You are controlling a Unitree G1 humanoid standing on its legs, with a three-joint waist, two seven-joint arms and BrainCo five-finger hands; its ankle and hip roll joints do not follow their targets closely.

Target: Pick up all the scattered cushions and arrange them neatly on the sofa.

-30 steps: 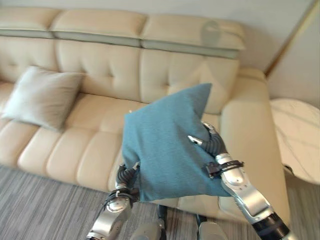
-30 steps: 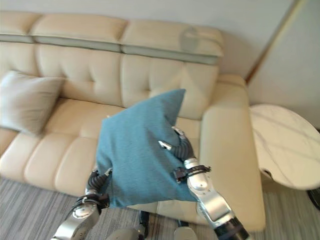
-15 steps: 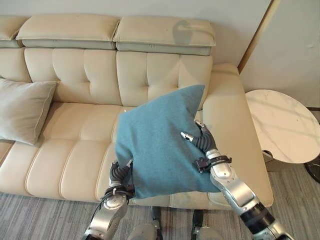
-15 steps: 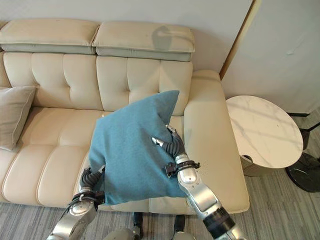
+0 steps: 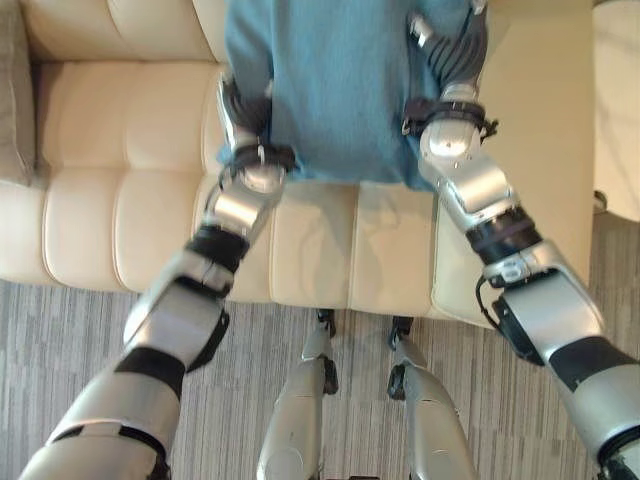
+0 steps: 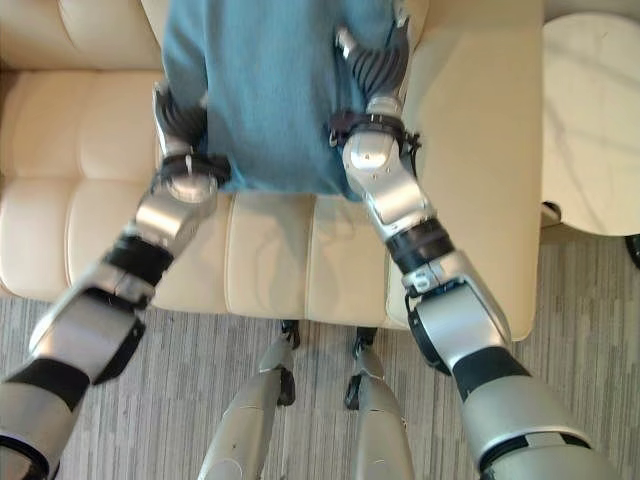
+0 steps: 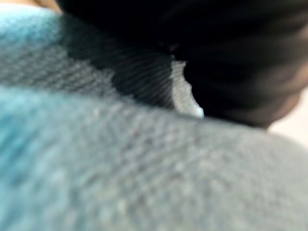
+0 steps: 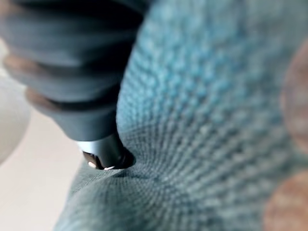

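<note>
Both arms reach out over the cream sofa point(image 5: 120, 180), the blue cushion point(image 5: 340, 90) held between them above the seat — left hand point(image 5: 245, 110) and right hand point(image 5: 450, 50) press its sides, though I cannot tell how the fingers sit

Each arm is built of smooth silver-grey shells broken by black bands. On the left arm point(image 5: 178, 322) a broad black section sits between two rounded shells. The right arm point(image 5: 482, 193) shows a narrow black ring with a small pale marking below the forearm. The left hand point(image 5: 246, 108) and right hand point(image 5: 449, 52) wear dark ribbed covers, each closed by a black clamp collar at the wrist.
</note>
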